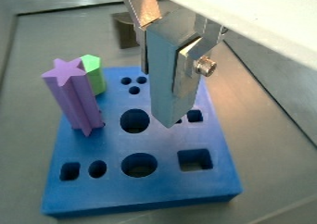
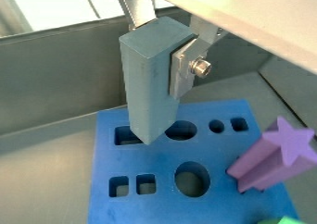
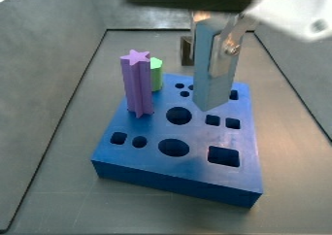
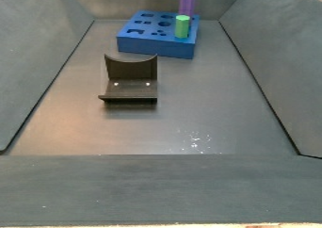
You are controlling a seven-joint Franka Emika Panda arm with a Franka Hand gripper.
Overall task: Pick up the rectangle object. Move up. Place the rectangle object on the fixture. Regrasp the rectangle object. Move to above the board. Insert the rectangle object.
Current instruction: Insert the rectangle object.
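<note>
My gripper [image 2: 173, 66] is cut off by the frame top in both wrist views, the bar [image 2: 151, 75] hides one finger, and the fixture [image 1: 122, 29] is mostly hidden.

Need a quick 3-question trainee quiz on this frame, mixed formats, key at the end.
1. True or false: the gripper holds the rectangle object upright above the board.
2. What stands beside the purple star post on the board? A) green peg B) fixture C) nothing
3. Fill in: the fixture sits on the floor and holds ____.

Key: 1 true; 2 A, the green peg; 3 nothing.
</note>
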